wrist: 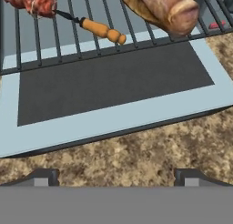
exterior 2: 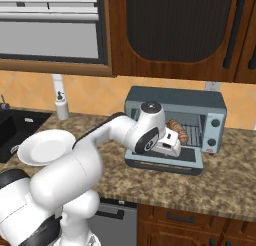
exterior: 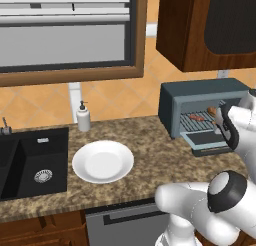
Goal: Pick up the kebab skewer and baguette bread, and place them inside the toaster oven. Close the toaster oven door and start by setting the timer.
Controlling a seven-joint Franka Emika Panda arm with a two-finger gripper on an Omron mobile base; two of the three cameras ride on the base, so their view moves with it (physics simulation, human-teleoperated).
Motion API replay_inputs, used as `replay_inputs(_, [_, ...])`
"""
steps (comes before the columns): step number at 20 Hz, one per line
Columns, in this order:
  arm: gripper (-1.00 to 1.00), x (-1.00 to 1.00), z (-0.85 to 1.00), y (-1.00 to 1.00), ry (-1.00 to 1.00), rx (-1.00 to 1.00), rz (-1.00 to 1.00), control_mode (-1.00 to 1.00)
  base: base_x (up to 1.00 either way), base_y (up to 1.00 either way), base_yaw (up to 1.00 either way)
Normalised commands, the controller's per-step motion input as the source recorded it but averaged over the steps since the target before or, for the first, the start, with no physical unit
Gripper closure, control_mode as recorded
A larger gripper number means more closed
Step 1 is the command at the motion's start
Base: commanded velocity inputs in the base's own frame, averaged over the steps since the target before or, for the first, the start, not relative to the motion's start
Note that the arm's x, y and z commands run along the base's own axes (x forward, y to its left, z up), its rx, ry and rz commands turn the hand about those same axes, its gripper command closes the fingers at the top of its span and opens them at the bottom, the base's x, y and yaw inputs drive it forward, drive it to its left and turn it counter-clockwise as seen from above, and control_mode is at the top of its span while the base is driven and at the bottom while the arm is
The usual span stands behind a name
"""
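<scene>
Skewer and loaf both look to be on the rack already, so I judge the door to be the step in hand. Reading the hand view from left to right: the kebab skewer (wrist: 68,16) lies across the wire rack (wrist: 91,41) at upper left, its orange handle pointing toward centre; the baguette bread (wrist: 164,7) sits at upper right, cut off by the top edge; below them the toaster oven door (wrist: 113,98) lies folded down flat, its dark glass facing up. At the bottom corners my gripper (wrist: 116,177) shows its two tips spread wide with nothing between them. To close well, I would come in under the door's outer edge near the counter (wrist: 136,150), lift in an arc about the hinge, and keep clear of the skewer's handle. In the left base view the white plate (exterior: 103,161) sits bare at centre, and the toaster oven (exterior: 200,97) at right is partly covered by my arm. In the right base view the door's front edge shows below the wrist, and I can't read the knobs (exterior 2: 216,132) or their markings.
</scene>
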Motion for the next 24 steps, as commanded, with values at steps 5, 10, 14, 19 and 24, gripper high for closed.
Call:
replay_inputs(5, [-1.00, 0.07, -0.07, 0.00, 0.00, 0.00, 0.00, -1.00, 0.00, 0.00, 0.00])
replay_inputs(10, [-1.00, 0.16, -0.26, 0.00, 0.00, 0.00, 0.00, -1.00, 0.00, 0.00, 0.00])
replay_inputs(14, [-1.00, 0.53, -0.35, 0.00, 0.00, 0.00, -0.03, -1.00, 0.00, 0.00, 0.00])
replay_inputs(19, [-1.00, 0.56, -0.28, 0.00, 0.00, 0.00, -0.02, -1.00, 0.00, 0.00, 0.00])
replay_inputs(24, [-1.00, 0.42, -0.22, 0.00, 0.00, 0.00, -0.02, -1.00, 0.00, 0.00, 0.00])
